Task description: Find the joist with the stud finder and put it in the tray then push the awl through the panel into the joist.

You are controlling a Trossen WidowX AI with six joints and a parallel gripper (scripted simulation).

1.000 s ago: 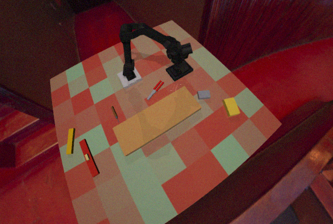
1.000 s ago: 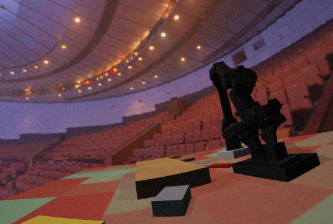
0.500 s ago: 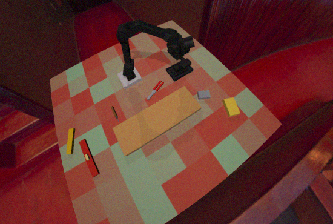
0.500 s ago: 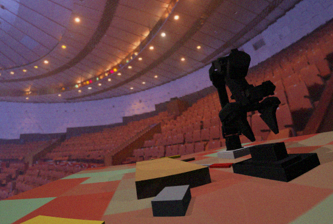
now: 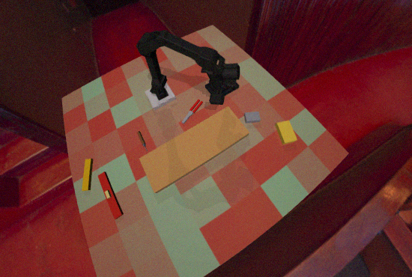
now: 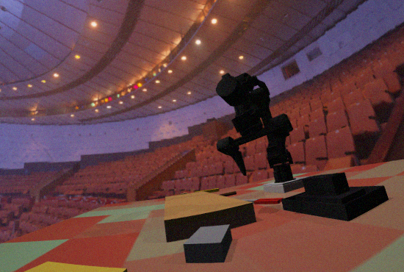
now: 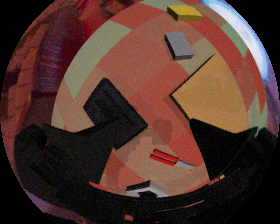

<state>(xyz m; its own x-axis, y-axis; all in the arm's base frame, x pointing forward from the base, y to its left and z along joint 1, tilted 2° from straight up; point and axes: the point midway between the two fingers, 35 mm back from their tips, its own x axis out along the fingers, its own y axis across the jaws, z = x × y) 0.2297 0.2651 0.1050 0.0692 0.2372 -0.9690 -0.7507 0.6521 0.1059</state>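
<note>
The gripper [image 6: 239, 163] hangs wide open and empty above the checkered table, and the stud finder [image 6: 325, 181] sits in the black tray [image 6: 367, 198]. The slim tool that is likely the awl [image 5: 141, 139] lies left of the tan floor panel [image 5: 195, 146]. Picking it up calls for jaws set square across its handle.

The worktop [image 5: 232, 217] carries one tan floor panel [image 5: 195, 147], one black tray [image 6: 336, 202] holding one black stud finder [image 6: 325, 184], and one thin awl [image 5: 141, 139]. There are two yellow blocks [image 5: 286, 132] [image 5: 87, 174], one grey block [image 5: 252, 117], one red level [image 5: 110, 195] and one red-handled tool [image 5: 192, 111]. One black arm [image 5: 180, 46] stands on one white base plate [image 5: 153, 102].
</note>
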